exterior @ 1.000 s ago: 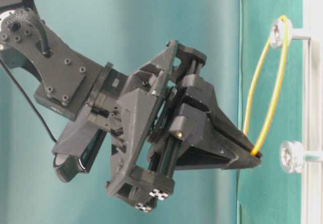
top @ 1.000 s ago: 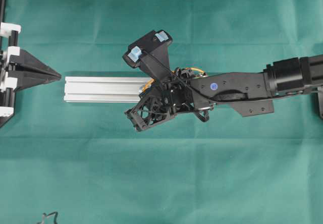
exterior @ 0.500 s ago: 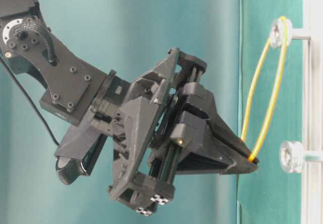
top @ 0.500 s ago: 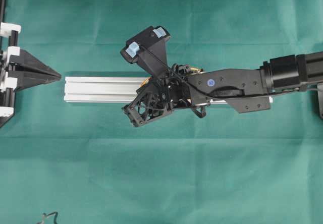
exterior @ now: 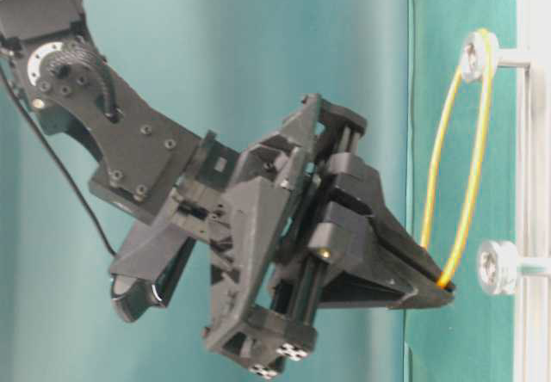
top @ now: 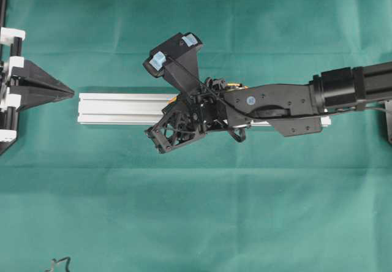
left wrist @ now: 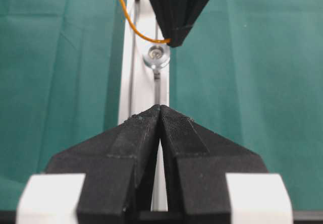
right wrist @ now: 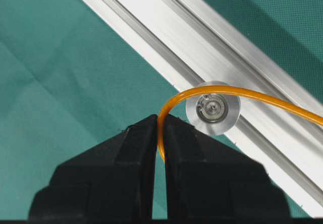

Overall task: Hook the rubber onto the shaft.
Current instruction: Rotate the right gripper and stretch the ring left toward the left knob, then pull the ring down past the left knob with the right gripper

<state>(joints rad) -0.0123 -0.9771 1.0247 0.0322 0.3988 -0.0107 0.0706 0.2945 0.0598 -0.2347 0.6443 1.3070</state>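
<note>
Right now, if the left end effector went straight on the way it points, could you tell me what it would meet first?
Most likely the right gripper: the shut left end effector points along the aluminium rail, but well above its near end.

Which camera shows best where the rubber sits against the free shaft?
Right wrist: the rubber curves round the shaft head, pinched by the right gripper. Table-level shows the whole loop; left wrist only its lower arc; overhead hardly any.
</note>
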